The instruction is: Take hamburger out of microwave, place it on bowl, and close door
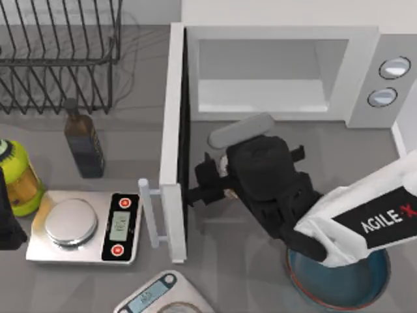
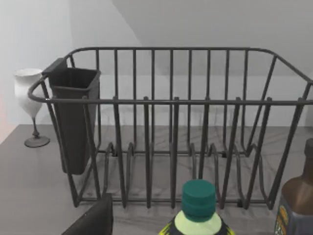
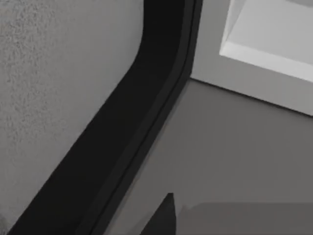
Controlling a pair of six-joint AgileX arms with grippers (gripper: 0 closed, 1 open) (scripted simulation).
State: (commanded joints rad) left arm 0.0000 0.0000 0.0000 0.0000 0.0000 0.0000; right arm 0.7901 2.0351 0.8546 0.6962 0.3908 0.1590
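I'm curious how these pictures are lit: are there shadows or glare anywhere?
Top view: soft, even light; a faint shadow lies on the table under the right arm, whose pincer is by the open door. Left wrist view: the dish rack casts pale shadows, no glare. Right wrist view: the door's dark edge shows no glare.

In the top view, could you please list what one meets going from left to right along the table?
Green bottle → dark bottle → scale → door → right gripper → bowl
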